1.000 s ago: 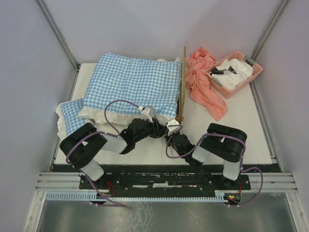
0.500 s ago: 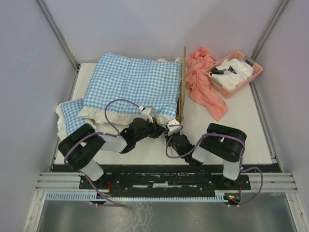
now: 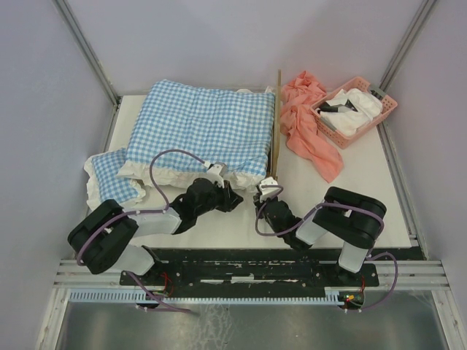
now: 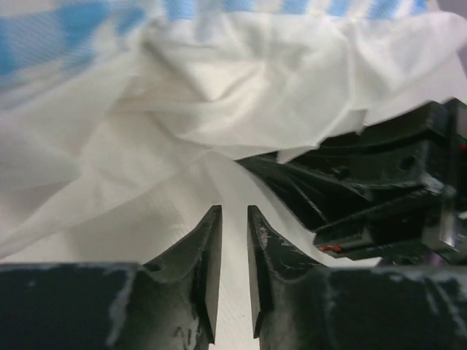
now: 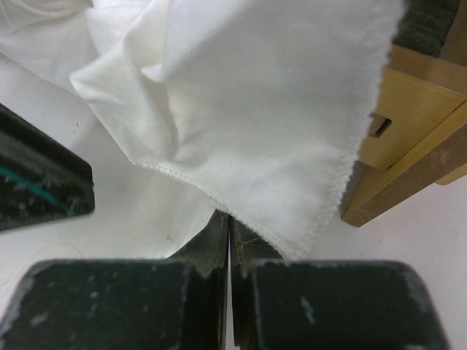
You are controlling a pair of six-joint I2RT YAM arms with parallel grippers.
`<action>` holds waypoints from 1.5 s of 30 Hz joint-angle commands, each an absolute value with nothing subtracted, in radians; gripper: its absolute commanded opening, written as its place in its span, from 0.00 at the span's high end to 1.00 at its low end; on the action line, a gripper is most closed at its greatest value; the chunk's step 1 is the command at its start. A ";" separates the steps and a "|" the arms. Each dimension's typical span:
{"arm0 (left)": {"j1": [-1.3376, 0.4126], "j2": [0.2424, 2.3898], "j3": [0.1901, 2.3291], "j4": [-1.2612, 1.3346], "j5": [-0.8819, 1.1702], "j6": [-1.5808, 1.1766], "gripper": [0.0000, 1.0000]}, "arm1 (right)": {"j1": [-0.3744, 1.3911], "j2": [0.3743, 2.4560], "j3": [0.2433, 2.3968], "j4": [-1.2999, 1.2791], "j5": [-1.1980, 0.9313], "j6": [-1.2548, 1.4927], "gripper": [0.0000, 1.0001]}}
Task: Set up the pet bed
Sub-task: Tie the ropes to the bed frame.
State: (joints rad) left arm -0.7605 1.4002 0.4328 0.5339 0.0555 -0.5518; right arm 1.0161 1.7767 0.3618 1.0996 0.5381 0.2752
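Since the checked cushion (image 3: 204, 127) already lies over the pet bed (image 3: 277, 124) at the back of the table (image 3: 365, 189), only tidying its frill (image 5: 241, 109) looks left, with the left gripper (image 4: 233, 211) a little apart and empty and the right gripper (image 5: 230, 219) pressed together.

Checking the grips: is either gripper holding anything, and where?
Left gripper holds nothing. Right gripper is shut at the edge of the cushion's frill; a pinch cannot be confirmed.

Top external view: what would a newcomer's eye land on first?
The big blue-and-white checked cushion at far left, lying over the pet bed so only a wooden rail shows along its right edge. Then the salmon cloth heaped beside the pink basket at far right.
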 commanded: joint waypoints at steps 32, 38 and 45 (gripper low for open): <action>-0.761 1.705 0.336 1.330 0.070 -0.728 0.53 | 1.014 1.823 0.354 1.174 0.500 0.299 0.98; -0.763 1.689 0.351 1.328 0.061 -0.750 0.52 | 1.014 1.817 0.334 1.189 0.501 0.302 0.98; -0.767 1.762 0.387 1.401 0.111 -0.780 0.51 | 1.014 1.799 0.337 1.173 0.504 0.301 0.98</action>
